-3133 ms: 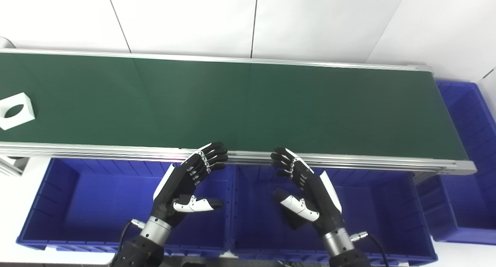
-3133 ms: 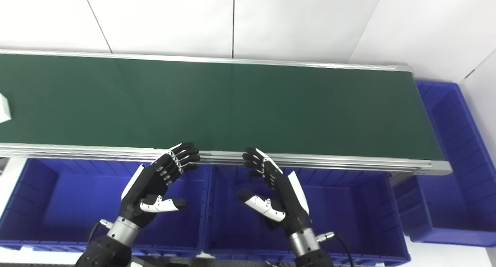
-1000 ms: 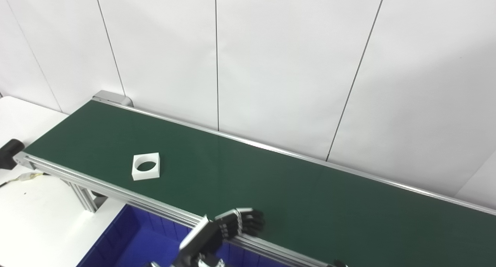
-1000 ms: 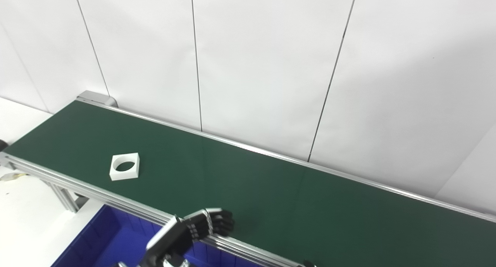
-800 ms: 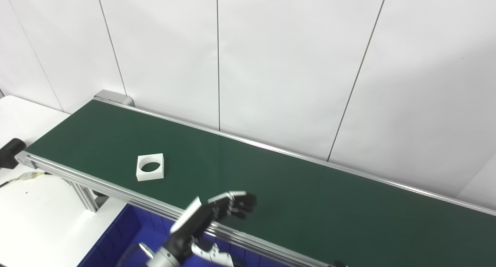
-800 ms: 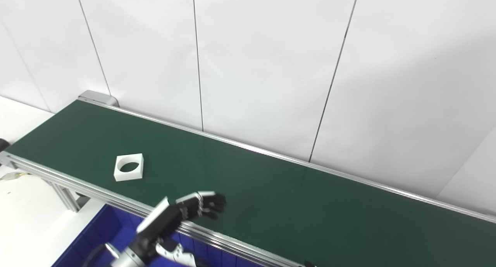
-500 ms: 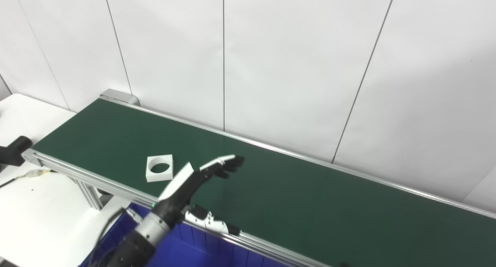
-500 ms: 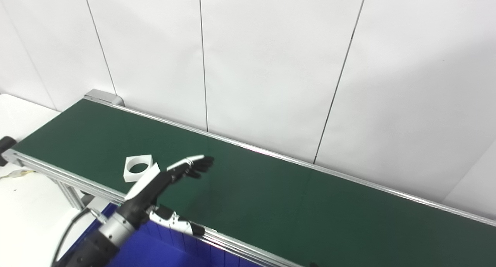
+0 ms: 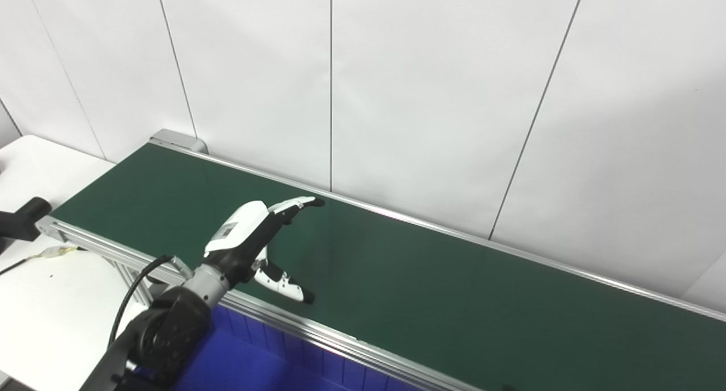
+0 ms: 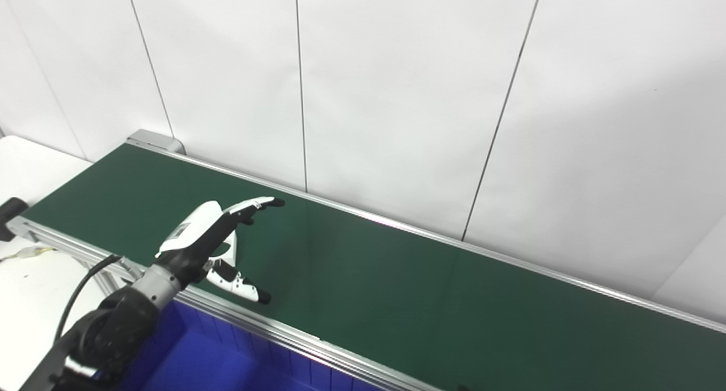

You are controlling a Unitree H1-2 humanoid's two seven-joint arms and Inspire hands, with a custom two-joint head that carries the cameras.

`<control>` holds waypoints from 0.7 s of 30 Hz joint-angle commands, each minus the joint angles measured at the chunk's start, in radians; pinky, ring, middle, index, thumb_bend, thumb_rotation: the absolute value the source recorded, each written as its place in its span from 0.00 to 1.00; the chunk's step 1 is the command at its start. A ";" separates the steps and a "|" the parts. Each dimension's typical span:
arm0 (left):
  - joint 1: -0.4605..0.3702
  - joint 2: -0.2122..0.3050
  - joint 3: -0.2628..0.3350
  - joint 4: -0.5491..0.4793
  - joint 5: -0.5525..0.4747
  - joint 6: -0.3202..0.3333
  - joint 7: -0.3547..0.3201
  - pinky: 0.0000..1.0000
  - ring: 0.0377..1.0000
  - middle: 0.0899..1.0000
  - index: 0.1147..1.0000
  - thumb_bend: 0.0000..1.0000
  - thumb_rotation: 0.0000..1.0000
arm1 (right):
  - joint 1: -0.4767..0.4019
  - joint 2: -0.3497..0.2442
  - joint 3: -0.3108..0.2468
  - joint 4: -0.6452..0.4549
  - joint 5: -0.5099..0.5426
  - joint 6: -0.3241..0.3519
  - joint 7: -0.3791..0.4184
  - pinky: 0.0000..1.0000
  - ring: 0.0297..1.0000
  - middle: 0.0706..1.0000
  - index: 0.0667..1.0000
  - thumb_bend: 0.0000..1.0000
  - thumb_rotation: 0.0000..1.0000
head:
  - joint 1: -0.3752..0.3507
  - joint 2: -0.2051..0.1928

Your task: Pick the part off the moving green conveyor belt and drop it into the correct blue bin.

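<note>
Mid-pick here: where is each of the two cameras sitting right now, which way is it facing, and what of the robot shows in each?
Left eye view: on the head, looking down and leftward along the green conveyor belt toward the white wall; the left hand and its arm show, spread over the belt.
Right eye view: beside it, facing likewise; the same left hand and a blue bin below the rail.
Shared: belt, wall, left hand. The part is mostly hidden under that hand.

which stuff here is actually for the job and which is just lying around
For the job: green conveyor belt, left robot hand open over it, blue bin below. The part itself is hidden.
Lying about: black object, cable, white table.
</note>
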 commanded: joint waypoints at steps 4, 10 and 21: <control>-0.081 0.094 -0.005 0.101 0.075 0.013 0.016 0.82 0.92 0.93 0.90 0.80 0.12 | -0.016 0.005 -0.002 -0.023 0.017 -0.054 0.004 0.79 0.83 0.85 0.91 0.41 0.60 | 0.001 0.000; -0.161 0.155 -0.026 0.229 0.098 0.037 0.014 0.85 0.93 0.94 0.90 0.84 0.12 | -0.019 0.006 -0.002 -0.018 0.016 -0.054 0.004 0.79 0.83 0.85 0.92 0.42 0.60 | 0.000 0.000; -0.270 0.180 -0.090 0.423 0.202 0.085 0.089 0.86 0.92 0.92 0.87 0.86 0.11 | -0.022 0.006 0.000 -0.017 0.008 -0.054 0.002 0.78 0.83 0.85 0.92 0.41 0.61 | -0.004 -0.004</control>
